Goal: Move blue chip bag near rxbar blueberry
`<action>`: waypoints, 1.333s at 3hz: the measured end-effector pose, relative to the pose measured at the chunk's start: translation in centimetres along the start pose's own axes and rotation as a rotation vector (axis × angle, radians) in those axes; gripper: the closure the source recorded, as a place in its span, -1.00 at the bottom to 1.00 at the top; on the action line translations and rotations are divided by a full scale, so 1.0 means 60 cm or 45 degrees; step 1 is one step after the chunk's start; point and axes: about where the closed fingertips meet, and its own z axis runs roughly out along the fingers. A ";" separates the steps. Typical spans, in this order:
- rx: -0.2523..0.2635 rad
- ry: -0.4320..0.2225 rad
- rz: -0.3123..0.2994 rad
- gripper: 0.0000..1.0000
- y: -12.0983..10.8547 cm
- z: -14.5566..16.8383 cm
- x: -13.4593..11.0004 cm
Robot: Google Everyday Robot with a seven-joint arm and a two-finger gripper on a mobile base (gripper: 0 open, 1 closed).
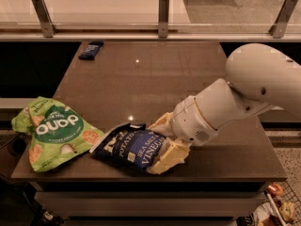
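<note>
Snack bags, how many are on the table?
2. The green snack bag lies at the front left edge. The blue chip bag lies front centre, its right end clamped in the tool. None seem hidden.

Dim, warm light.
Glare specks on the table (pixel 188 79); the gripper (pixel 164 141), clamping the blue chip bag (pixel 133 148) at front, looks yellowed.

The blue chip bag (pixel 128 147), navy and glossy with white lettering, is lying crumpled near the tabletop's (pixel 188 79) front edge, its right end sitting pinched in the gripper's (pixel 155 147) jaws. The rxbar blueberry (pixel 91 51), small and dark, is lying flat at the far left corner, well apart.
</note>
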 end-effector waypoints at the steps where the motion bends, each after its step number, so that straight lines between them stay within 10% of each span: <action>1: -0.001 0.002 -0.004 0.74 0.001 0.001 -0.002; 4: 0.118 0.030 0.068 1.00 -0.018 -0.053 0.006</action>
